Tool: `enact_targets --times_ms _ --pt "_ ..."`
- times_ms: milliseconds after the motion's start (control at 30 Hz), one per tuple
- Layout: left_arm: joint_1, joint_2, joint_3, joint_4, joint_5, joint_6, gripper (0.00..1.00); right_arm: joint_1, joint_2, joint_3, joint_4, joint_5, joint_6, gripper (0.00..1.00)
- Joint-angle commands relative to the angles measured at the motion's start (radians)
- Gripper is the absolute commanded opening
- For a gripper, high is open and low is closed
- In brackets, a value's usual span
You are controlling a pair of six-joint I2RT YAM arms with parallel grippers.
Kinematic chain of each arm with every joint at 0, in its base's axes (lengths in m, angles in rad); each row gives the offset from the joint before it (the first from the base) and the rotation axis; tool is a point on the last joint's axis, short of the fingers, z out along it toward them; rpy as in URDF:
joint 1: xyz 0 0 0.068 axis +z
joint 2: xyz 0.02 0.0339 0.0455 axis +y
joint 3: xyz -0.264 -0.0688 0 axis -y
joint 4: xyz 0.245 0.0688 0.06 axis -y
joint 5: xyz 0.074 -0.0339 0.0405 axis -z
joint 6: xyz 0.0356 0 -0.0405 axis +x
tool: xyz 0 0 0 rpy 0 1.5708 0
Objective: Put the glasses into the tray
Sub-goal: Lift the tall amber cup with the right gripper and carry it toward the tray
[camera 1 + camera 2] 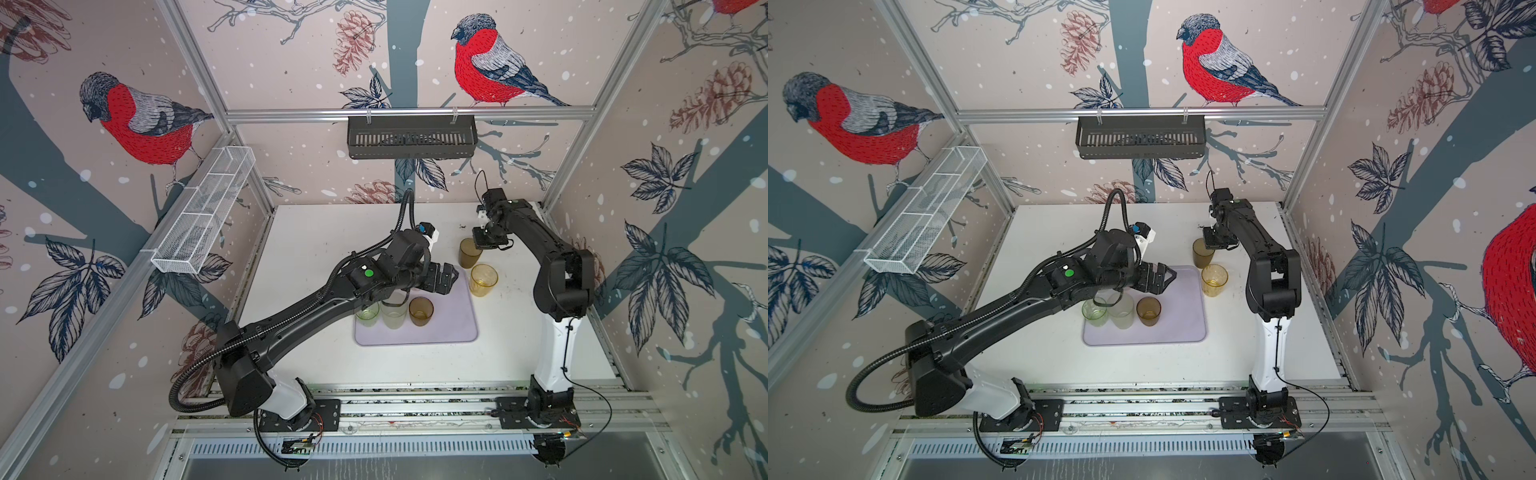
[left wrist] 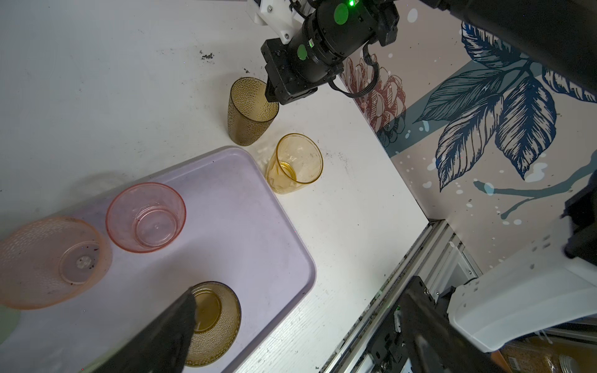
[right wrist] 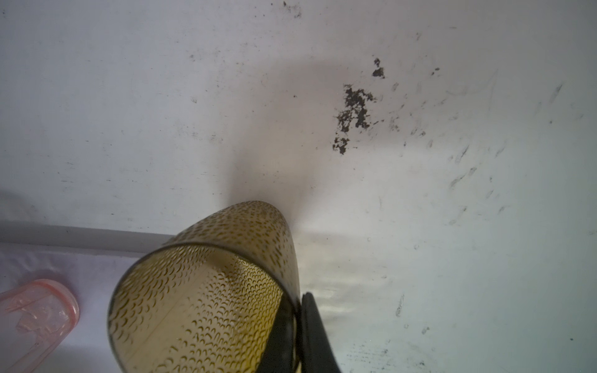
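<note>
My right gripper (image 1: pixel 482 246) was clamped shut on the rim wall of a dark tumbler (image 3: pixel 206 300): one finger inside, one outside, thin wall pinched between. The tumbler was translucent amber-brown, dimpled all over, tapered, upright over the white table (image 1: pixel 316 241). Couldn't tell if its base touched. It was off the tray (image 1: pixel 455 328), near a corner. The yellow glass (image 1: pixel 483 280), smooth-walled and faceted near the base, stood on the table just beside the gripped tumbler, also off the tray.

My left gripper (image 1: pixel 447 278) hung wide open with nothing in it, above the tray: flat lavender plastic, rounded corners, low rim. On the tray beneath and beside that gripper:
- smooth pink glass (image 2: pixel 146 217)
- dimpled pink glass (image 2: pixel 51 262)
- second dark tumbler (image 1: pixel 421 312), dimpled
- tall frosted glass (image 1: pixel 393 316)
- green glass (image 1: pixel 367 316)
</note>
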Motion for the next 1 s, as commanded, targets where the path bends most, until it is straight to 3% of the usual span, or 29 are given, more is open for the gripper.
enact_targets --times_ms 0,967 --pt "0.002 -0.006 -0.002 0.005 -0.004 0.001 0.98 0.001 -0.012 0.005 -0.009 0.017 -0.006 0.06" --pt "0.003 -0.034 -0.036 0.029 -0.010 -0.019 0.98 0.036 -0.104 0.050 -0.072 0.011 -0.005 0.01"
